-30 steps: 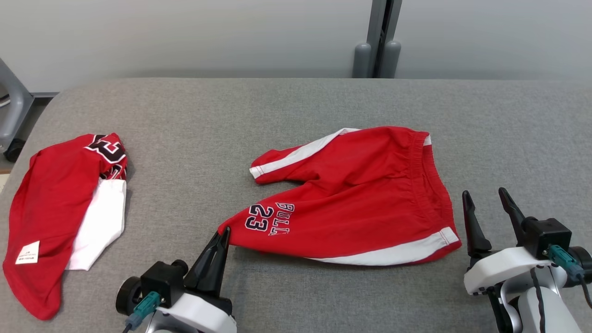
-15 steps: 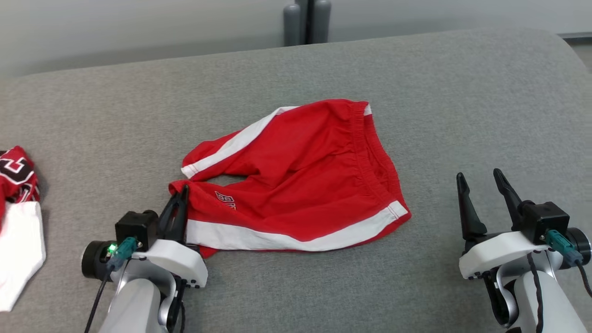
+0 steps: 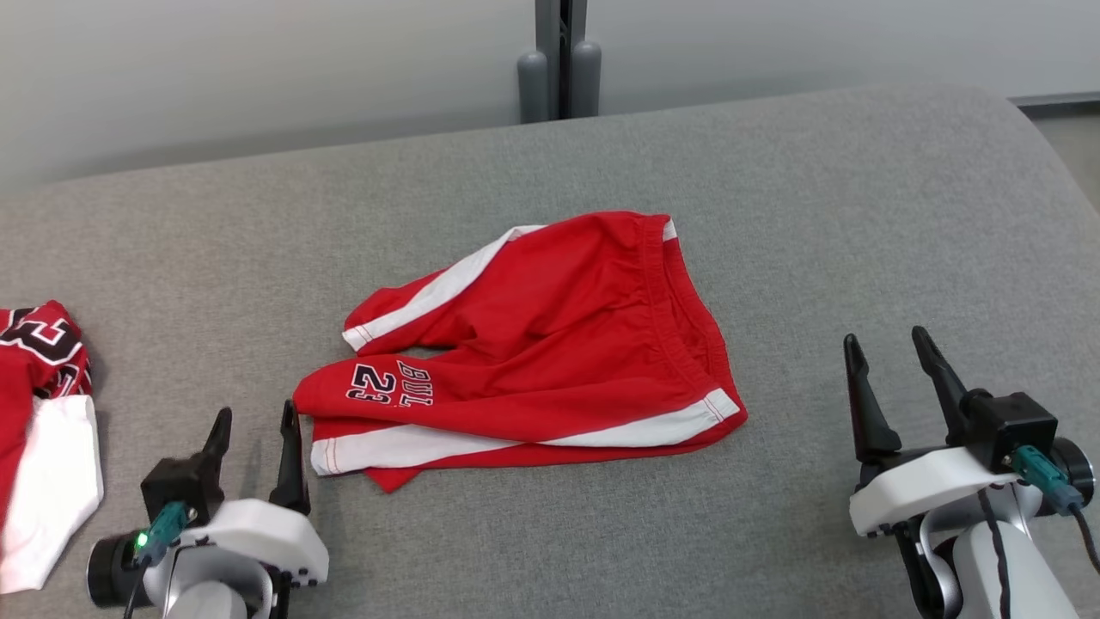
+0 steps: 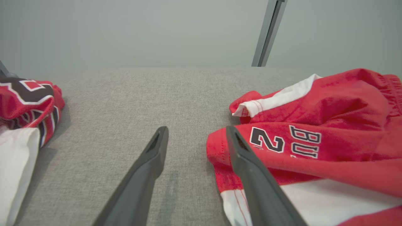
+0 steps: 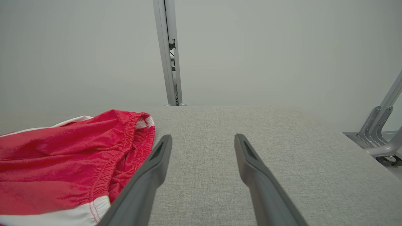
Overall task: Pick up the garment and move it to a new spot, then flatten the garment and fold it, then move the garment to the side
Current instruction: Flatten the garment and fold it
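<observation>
Red shorts point(image 3: 550, 344) with white side stripes and "23 BULLS" print lie rumpled in the middle of the grey table, waistband to the right, legs to the left. My left gripper point(image 3: 254, 421) stands open just left of the near leg's hem, holding nothing; in the left wrist view the shorts point(image 4: 314, 147) lie right of my open left gripper point(image 4: 196, 131), whose right finger overlaps the hem. My right gripper point(image 3: 885, 344) is open, apart from the waistband on its left; the right wrist view shows the open right gripper point(image 5: 202, 138) and the waistband point(image 5: 132, 141) to its left.
A second red and white garment point(image 3: 43, 413) lies at the table's left edge, also seen as the jersey point(image 4: 25, 103) in the left wrist view. A grey post point(image 3: 559, 60) stands behind the table point(image 3: 859, 215). Bare cloth surface lies right of the shorts.
My left gripper let go of the shorts' leg hem, opened and drew back to the left. The leg now lies folded over with its print showing. The head camera shifted; the right arm moved too.
</observation>
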You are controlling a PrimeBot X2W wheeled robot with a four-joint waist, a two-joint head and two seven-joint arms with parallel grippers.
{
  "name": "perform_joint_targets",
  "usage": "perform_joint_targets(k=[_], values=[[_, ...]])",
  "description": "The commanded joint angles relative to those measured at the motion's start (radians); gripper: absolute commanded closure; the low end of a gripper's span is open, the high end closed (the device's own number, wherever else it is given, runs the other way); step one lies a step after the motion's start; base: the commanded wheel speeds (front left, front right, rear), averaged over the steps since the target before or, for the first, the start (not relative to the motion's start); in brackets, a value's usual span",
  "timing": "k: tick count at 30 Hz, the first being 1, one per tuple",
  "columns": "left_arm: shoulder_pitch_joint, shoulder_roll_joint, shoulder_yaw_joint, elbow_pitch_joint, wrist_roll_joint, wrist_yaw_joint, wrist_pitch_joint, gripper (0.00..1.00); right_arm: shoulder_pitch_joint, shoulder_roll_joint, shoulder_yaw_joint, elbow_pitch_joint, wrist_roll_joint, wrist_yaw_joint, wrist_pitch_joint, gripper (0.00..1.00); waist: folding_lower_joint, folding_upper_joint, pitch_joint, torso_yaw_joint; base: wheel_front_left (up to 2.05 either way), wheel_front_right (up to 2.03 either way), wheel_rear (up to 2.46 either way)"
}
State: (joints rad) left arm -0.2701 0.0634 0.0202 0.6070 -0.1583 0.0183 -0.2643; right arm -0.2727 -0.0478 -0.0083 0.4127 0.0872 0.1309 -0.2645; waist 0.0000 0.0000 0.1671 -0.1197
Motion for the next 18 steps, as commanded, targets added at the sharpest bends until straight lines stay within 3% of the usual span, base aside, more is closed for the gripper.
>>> perform_joint_targets(k=[1,13,18], values=[[0.058,0.002,0.023,-0.038,0.005,-0.006,0.000,0.00,0.024,-0.006,0.010,-0.003,0.004,0.000,0.000,0.00,0.0000,0.0000,-0.044,0.024,0.00,0.00,0.00],[0.277,-0.009,0.034,-0.211,0.034,-0.067,0.000,0.00,0.103,-0.006,0.073,-0.009,0.000,0.000,0.000,0.00,0.0000,0.0000,-0.157,0.058,0.00,0.00,0.00],[0.331,-0.011,0.023,-0.235,0.017,-0.072,0.000,0.00,0.134,-0.006,0.094,0.003,0.011,0.000,0.000,0.00,0.0000,0.0000,-0.191,0.070,0.00,0.00,0.00]])
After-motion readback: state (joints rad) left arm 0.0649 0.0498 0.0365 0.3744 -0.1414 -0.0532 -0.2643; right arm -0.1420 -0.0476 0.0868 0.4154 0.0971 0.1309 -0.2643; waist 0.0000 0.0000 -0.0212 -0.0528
